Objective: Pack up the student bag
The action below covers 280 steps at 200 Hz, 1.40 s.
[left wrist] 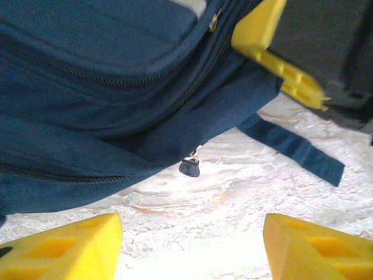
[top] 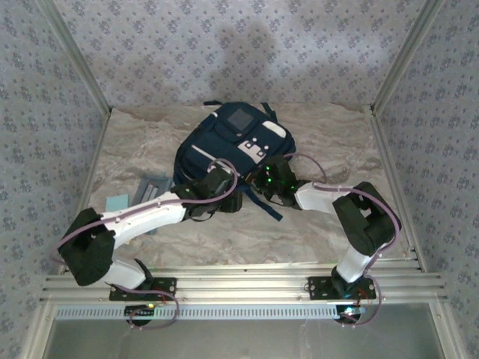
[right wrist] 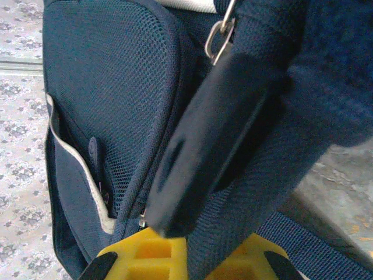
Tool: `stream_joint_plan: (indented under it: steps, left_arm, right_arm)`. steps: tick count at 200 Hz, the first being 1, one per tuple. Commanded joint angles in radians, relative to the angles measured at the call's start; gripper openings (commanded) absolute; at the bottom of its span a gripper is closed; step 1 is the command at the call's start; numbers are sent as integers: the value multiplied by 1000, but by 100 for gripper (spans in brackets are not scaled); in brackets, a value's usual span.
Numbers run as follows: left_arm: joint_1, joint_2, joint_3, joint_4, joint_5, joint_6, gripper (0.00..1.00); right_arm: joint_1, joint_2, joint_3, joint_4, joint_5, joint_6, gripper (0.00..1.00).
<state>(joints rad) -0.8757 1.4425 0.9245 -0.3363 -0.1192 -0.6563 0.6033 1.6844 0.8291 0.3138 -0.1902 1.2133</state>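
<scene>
The student bag [top: 232, 138] lies flat at the back middle of the table, navy with a grey square patch and white tabs. My left gripper [top: 227, 199] is at the bag's near edge. In the left wrist view it [left wrist: 191, 226] stands open above bare table, with a dark zipper pull [left wrist: 190, 167] hanging from the bag [left wrist: 87, 87] just ahead. My right gripper [top: 260, 188] is at the bag's near right corner. In the right wrist view it [right wrist: 198, 248] is shut on a navy webbing strap [right wrist: 239, 227] of the bag [right wrist: 105, 105]. A dark, blurred pull tab [right wrist: 204, 151] hangs in front.
A grey flat item [top: 153, 185] and a light blue one [top: 118, 203] lie on the table left of the bag. A loose navy strap [left wrist: 291, 146] trails on the marbled table [top: 299, 232]. Metal posts and patterned walls enclose the sides; a rail [top: 239, 284] runs along the near edge.
</scene>
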Motion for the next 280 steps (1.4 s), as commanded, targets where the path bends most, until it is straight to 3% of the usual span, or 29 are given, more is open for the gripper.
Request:
stream_joint_plan:
  steps: [1,42,92,122,136,162,200,214,280]
  left_arm:
    - [-9,40,21,-1,8,-26,63]
    - [-8,133,63,-23,-3,-68,61]
    - [-4,179,98,-2,-160,-65,61]
    - [10,223,126,35,-180,-63,60]
    - [11,241,141,36,-182,-63,54]
    - [21,247,147,22,-188,-57,32]
    - [33,211,132,1,-198,-40,12]
    - [38,195,125,-7,-185,-27,0]
    - [49,80,80,-67,-77,55,0]
  right_arm:
    - [10,-9,76,64,24,11,0]
    - [9,-11,82,78,22,23,0]
    - [6,-14,64,102,21,53,0]
    - [4,-4,61,121,5,70,0]
    - [3,-3,58,126,-1,75,0]
    - [-7,-11,47,130,-3,73,0]
    - [-35,-41,27,99,14,48,0]
    - [-53,-55,17,83,25,38,0]
    - [-143,-88,-7,25,45,-44,0]
